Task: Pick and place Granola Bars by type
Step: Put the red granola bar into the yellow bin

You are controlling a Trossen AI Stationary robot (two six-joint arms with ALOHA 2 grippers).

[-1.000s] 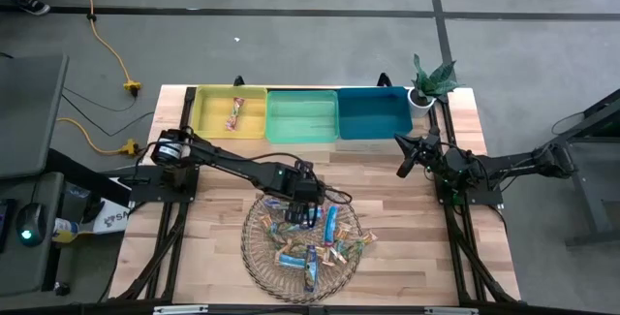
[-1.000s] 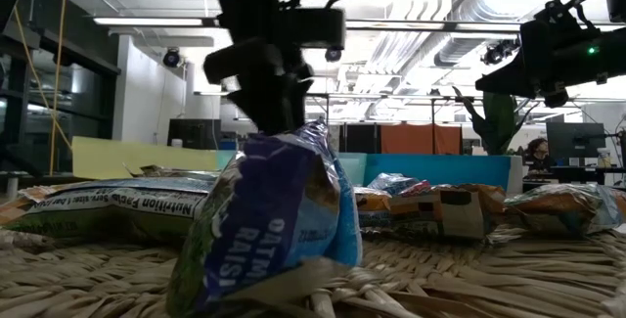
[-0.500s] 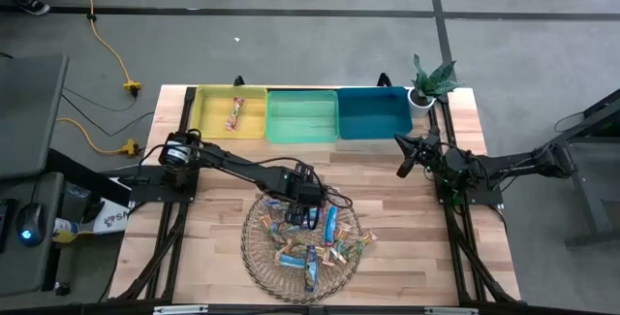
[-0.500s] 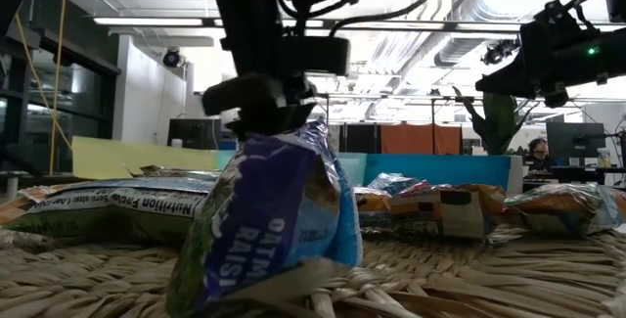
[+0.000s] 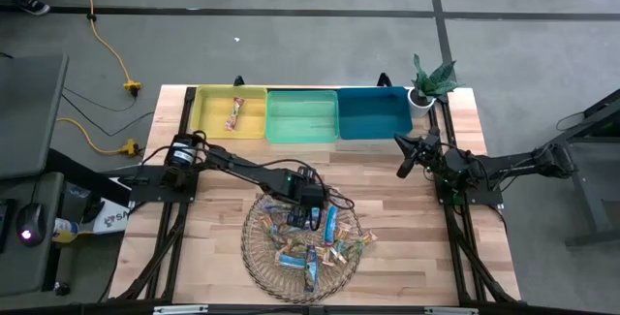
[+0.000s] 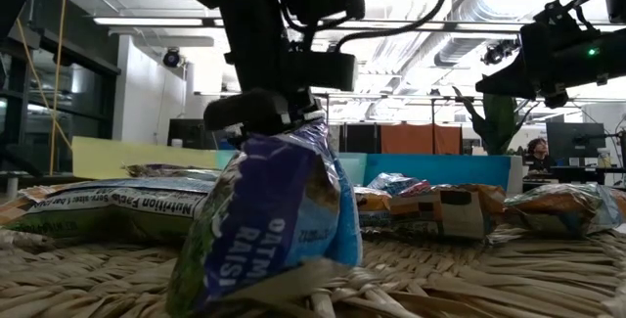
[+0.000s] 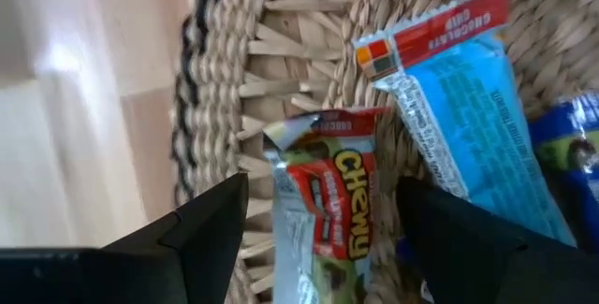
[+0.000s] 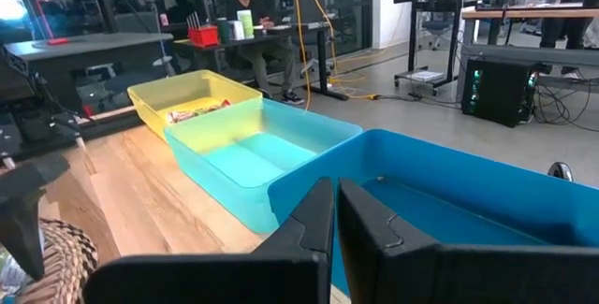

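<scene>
left gripper (image 7: 318,238) hovering with fingers spread either side of a red Chewy bar (image 7: 328,206) lying on the wicker plate (image 5: 254,247) | light, crinkly, slippery wrapper | I'm thinking pinch across its narrow middle | right gripper (image 5: 404,167) idling pinched together near the teal bin (image 5: 373,113)

The wooden tabletop (image 5: 223,174) carries a woven wicker plate (image 5: 254,252) near its front edge — behind that plate, yellow (image 5: 208,111), green (image 5: 300,129) and teal bins (image 5: 373,126), plus a potted plant (image 5: 426,87).

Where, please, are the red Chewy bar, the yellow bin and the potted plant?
Red Chewy bar (image 7: 329,220): left wrist view, middle of its wrapper.
Yellow bin (image 5: 215,113): high view, bare floor of the bin.
Potted plant (image 5: 432,78): high view, on its leaves.
</scene>
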